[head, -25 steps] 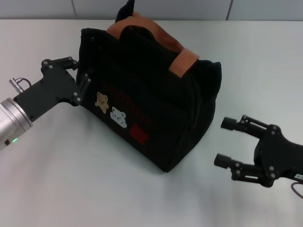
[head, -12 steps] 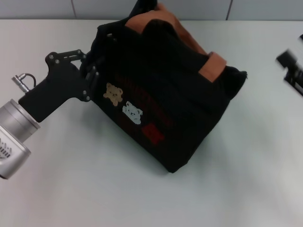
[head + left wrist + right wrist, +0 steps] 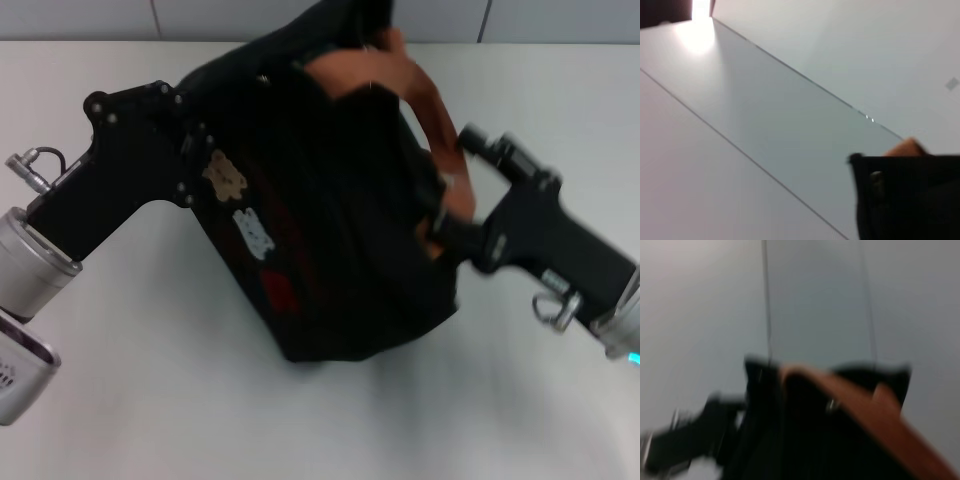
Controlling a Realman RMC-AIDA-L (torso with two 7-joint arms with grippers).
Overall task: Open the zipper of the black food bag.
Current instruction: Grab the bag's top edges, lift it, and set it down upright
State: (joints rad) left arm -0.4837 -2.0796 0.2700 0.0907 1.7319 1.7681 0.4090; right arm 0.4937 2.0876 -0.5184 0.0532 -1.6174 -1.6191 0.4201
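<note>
The black food bag point(image 3: 330, 250) sits tilted in the middle of the white table, bear patches point(image 3: 226, 176) facing me and rust-brown handles point(image 3: 415, 95) on top. My left gripper point(image 3: 185, 135) is pressed onto the bag's left end and holds the fabric there. My right gripper point(image 3: 455, 188) is at the bag's right end, open, its fingers either side of a brown handle's base. The zipper runs between the handles, but I cannot pick it out against the dark fabric. In the right wrist view, the bag point(image 3: 805, 440) and a handle point(image 3: 860, 410) are blurred.
The white table point(image 3: 150, 400) spreads in front of the bag, and a grey tiled wall point(image 3: 560, 18) stands behind it. The left wrist view shows the pale surface and a corner of the bag point(image 3: 910, 200).
The left gripper has lifted the bag by its left end and turned it. The right gripper swung away to the far right, then came in to the bag's right end by the handle.
</note>
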